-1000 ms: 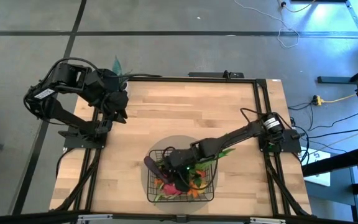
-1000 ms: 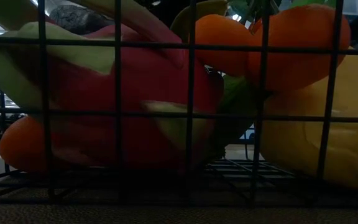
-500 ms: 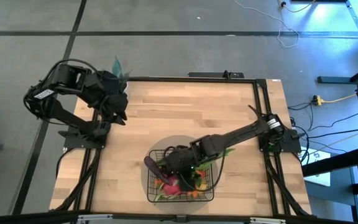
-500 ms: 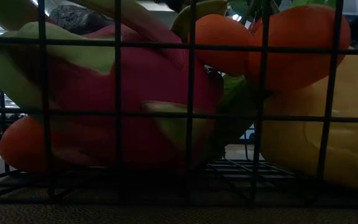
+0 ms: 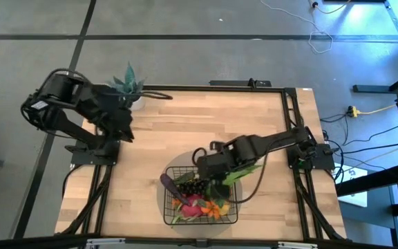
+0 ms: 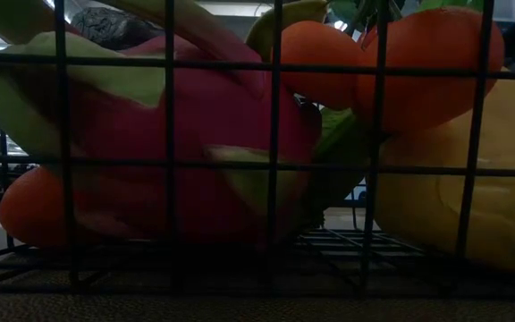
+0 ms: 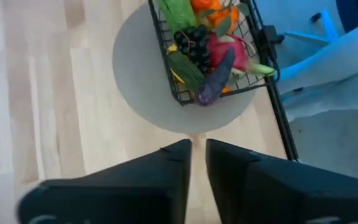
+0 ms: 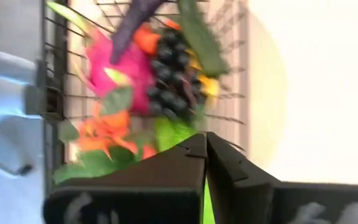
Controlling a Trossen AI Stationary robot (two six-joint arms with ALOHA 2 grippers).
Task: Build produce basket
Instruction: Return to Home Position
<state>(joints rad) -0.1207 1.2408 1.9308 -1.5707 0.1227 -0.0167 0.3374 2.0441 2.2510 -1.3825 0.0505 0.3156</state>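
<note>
At about 10 o'clock, over the left edge of the bench [image 5: 185, 117], hangs the left tool [image 5: 121, 126]. Its wrist view shows the two fingers [image 7: 166, 180] pressed nearly together with only a slit between them, pinching nothing. The left arm hides part of the pot of one spiky blue-green plant [image 5: 127, 77] at the far left corner. At 6 o'clock one black wire basket [image 5: 236, 207] sits on one grey round mat [image 7: 135, 93], with the produce [image 5: 199, 200] heaped inside. It holds one pink dragon fruit [image 6: 195, 116], one purple eggplant [image 7: 216, 78] jutting over the rim, one bunch of dark grapes [image 7: 194, 40] and one yellow mango [image 6: 454, 197]. The low view also shows three orange pieces [image 6: 436, 54], their kinds hard to tell through the mesh. The greens [image 5: 247, 169] overlap too much to count. The right tool [image 5: 207, 166] hovers over the basket's 12 o'clock edge and covers that part from above. Its fingers [image 8: 185, 168] are closed on each other and empty. The right arm reaches in from 3 o'clock.
</note>
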